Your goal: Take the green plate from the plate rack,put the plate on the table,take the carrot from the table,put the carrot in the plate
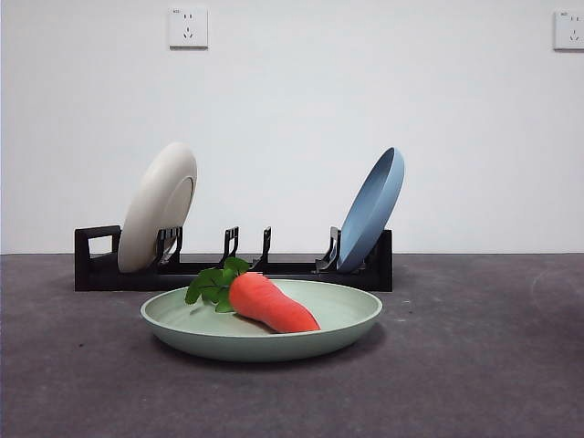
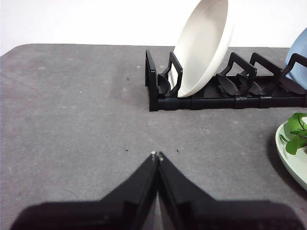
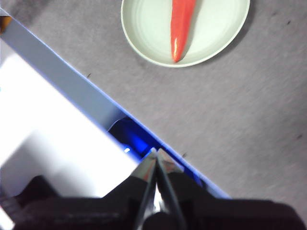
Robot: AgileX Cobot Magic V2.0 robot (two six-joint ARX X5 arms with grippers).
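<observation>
The green plate (image 1: 342,319) lies flat on the dark grey table (image 1: 474,365), just in front of the black plate rack (image 1: 96,260). The carrot (image 1: 269,303) lies in the plate with its green leaves toward the rack. The plate (image 3: 144,28) and carrot (image 3: 181,26) also show in the right wrist view, and the plate's edge (image 2: 293,163) in the left wrist view. My left gripper (image 2: 157,155) is shut and empty over the table, apart from the rack (image 2: 192,103). My right gripper (image 3: 154,152) is shut and empty, away from the plate. Neither gripper shows in the front view.
A cream-white plate (image 1: 157,208) leans in the rack's left slot and a blue plate (image 1: 372,208) in its right slot. A white and blue edge (image 3: 72,96) runs beside the table under my right gripper. A white wall stands behind.
</observation>
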